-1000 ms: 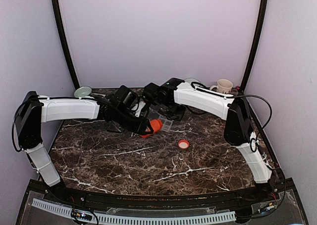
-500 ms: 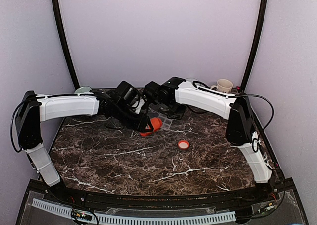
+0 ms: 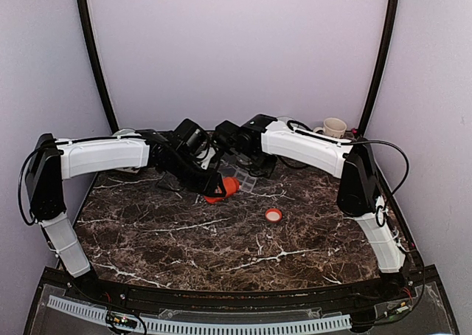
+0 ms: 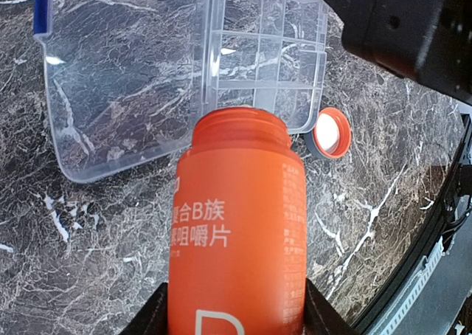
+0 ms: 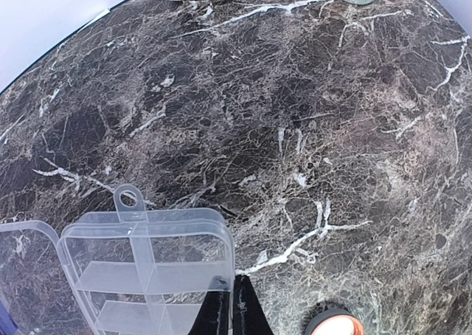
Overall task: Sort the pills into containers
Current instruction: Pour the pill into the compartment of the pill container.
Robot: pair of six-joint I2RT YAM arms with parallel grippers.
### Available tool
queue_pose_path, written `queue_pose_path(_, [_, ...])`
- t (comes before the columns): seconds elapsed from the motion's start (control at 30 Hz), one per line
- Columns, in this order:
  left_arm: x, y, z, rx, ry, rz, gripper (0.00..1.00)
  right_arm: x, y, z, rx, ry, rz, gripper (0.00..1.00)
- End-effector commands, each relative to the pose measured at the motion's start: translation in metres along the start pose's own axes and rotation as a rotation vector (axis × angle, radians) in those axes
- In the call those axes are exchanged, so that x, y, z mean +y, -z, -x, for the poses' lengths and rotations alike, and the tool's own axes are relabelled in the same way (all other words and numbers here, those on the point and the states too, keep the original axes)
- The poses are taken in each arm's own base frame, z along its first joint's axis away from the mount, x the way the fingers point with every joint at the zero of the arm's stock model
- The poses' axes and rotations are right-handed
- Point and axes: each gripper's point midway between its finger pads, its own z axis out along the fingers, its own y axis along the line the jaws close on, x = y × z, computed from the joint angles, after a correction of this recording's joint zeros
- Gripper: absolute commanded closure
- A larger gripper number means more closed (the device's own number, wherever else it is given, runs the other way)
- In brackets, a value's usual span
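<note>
Top external view gives the layout: a dark marble table point(image 3: 184, 239) with the left arm point(image 3: 103, 158) and right arm point(image 3: 302, 147) both reaching to the middle of its far half, where their grippers meet over the work. The clear organiser box point(image 4: 259, 34) is held there above the marble, and its hinged lid point(image 4: 110, 99) is folded open beside it, so the rows of compartments are exposed from above. Those in view look empty, so sorting seems barely begun. The left gripper point(image 4: 236, 316) is clamped around the body of an orange pill bottle point(image 4: 240, 224). The bottle is uncapped and tipped with its open mouth just above the near edge of the box, which looks like a pouring pose chosen to drop pills straight into the cells. The right gripper point(image 5: 232, 298) is closed, its tips at the box's side wall, holding the light plastic up. The bottle cap point(image 3: 273, 215) rests liner-up on the table, off to the side and clear of the pour. No pills are visible, since the bottle's mouth faces away from the wrist camera.
</note>
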Motion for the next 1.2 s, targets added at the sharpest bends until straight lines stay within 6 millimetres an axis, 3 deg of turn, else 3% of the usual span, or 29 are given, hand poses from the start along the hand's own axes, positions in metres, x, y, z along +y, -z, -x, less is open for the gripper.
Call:
queue_pose_path(0.0, [-0.006, 0.004, 0.013, -0.031, -0.016, -0.005, 1.0, 0.005, 0.021, 0.006, -0.019, 0.001, 0.046, 1.0])
queue_pose_path(0.53, [-0.023, 0.016, 0.024, -0.26, -0.001, -0.157, 1.0, -0.003, 0.012, -0.013, 0.073, 0.02, 0.032, 1.0])
queue_pose_path(1.17, [-0.03, 0.018, 0.006, -0.313, -0.035, -0.249, 1.0, -0.014, -0.002, -0.012, 0.183, -0.028, 0.008, 1.0])
